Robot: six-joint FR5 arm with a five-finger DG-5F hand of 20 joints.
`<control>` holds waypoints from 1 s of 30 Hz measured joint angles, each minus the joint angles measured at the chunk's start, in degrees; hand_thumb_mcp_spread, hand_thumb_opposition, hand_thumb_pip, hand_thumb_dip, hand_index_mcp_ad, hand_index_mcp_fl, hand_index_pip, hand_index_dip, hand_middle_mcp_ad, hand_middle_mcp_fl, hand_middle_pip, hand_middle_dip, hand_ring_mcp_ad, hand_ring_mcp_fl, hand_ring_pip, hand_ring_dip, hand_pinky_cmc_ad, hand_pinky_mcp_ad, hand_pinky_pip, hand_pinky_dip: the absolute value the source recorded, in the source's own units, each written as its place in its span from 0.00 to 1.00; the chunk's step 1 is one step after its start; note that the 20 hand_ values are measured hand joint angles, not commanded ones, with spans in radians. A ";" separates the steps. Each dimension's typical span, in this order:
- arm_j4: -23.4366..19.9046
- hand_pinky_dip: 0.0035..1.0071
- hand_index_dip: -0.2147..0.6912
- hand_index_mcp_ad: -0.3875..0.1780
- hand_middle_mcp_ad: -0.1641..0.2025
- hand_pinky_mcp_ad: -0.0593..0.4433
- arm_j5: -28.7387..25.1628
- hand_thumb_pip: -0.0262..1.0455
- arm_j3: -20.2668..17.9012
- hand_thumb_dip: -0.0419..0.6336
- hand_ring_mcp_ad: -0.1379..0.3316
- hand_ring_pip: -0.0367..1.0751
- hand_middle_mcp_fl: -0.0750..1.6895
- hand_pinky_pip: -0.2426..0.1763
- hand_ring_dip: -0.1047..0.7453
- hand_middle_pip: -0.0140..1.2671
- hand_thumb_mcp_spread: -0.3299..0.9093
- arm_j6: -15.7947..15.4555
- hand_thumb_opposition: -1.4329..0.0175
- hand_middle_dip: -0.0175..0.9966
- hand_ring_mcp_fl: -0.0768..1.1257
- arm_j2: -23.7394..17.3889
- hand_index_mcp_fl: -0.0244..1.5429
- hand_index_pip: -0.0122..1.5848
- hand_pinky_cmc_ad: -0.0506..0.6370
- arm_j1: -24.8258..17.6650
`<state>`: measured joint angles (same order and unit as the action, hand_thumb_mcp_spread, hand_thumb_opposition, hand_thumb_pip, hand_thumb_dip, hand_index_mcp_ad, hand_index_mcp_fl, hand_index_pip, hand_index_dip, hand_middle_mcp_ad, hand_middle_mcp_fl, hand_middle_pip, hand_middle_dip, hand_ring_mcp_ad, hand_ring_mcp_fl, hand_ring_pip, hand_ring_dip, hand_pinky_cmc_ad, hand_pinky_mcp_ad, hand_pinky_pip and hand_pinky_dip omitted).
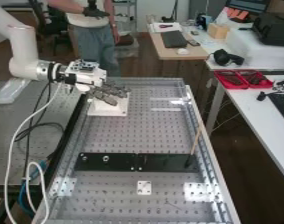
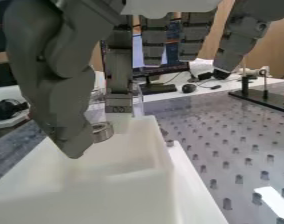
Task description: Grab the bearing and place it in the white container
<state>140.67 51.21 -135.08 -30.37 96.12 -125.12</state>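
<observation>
Over the white container [image 1: 117, 108] at the far left of the bench is the hand [image 1: 107, 93], its fingers above the container. In the wrist view the hand [image 2: 63, 82] has its thumb and one finger closed on the bearing [image 2: 103, 132], a small metal ring at the thumb's tip. The other fingers hang fairly straight. Below the ring lies the interior of the white container [image 2: 159, 142], with its wall around it. Whether the ring touches the container, I cannot tell.
A black plate [image 1: 167, 162] lies across the bench nearer the camera, with small metal rings on its left part and a thin wooden stick [image 1: 195, 142] rising at its right. Metal rails [image 1: 209, 157] edge the perforated bench. A person stands behind the arm.
</observation>
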 joint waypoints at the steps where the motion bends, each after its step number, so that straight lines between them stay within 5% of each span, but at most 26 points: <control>1: 0.12 0.19 0.32 0.57 0.59 0.67 0.07 0.56 0.04 0.45 0.61 0.10 0.04 0.32 0.19 0.11 0.55 0.19 0.37 0.15 0.06 0.20 0.26 0.92 0.63 0.04; 18: 4.71 0.28 0.32 0.49 0.58 0.67 0.23 0.68 3.43 0.46 0.60 0.10 0.04 0.32 0.19 0.11 0.53 1.31 0.40 0.15 0.06 0.95 0.03 0.83 0.63 3.04; 24: 6.68 0.30 0.32 0.49 0.58 0.67 0.25 0.69 6.15 0.46 0.60 0.10 0.04 0.32 0.19 0.11 0.51 -2.69 0.40 0.15 0.06 -3.44 0.03 0.82 0.63 5.65; 30: 10.41 0.32 0.33 0.49 0.58 0.67 1.72 0.67 13.09 0.46 0.61 0.10 0.04 0.32 0.19 0.11 0.50 -5.81 0.41 0.15 0.06 -6.31 0.03 0.78 0.63 10.48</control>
<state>151.09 52.93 -121.99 -36.18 89.80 -114.64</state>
